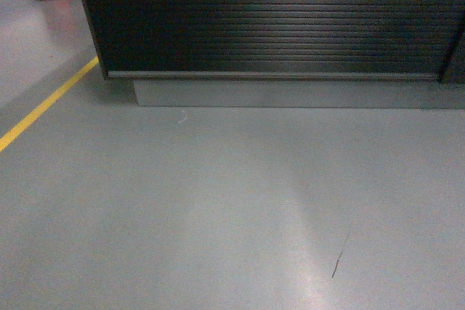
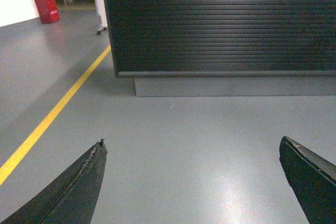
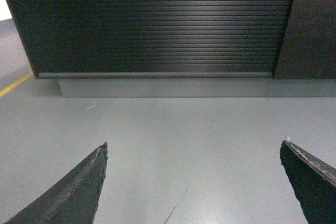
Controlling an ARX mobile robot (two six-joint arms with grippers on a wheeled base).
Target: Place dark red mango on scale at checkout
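Two grippers face the checkout [image 1: 276, 19], which stands ahead across grey floor [image 1: 218, 208]. Only its ribbed front shows; mango and scale are in no view. The left gripper [image 2: 193, 153] and right gripper [image 3: 194, 153] are released, jaws wide apart, holding nothing, low over the floor. A yellow line [image 2: 58, 108] runs left of the checkout.

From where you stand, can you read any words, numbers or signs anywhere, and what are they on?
No readable text in any view.
Counter front: ribbed dark panel, no label or number.
Red box far off on the floor: any printing is too small and blurred to read.
Yellow line on the floor: a plain stripe, no lettering.
Left hand and right hand: bare black fingers, no markings.
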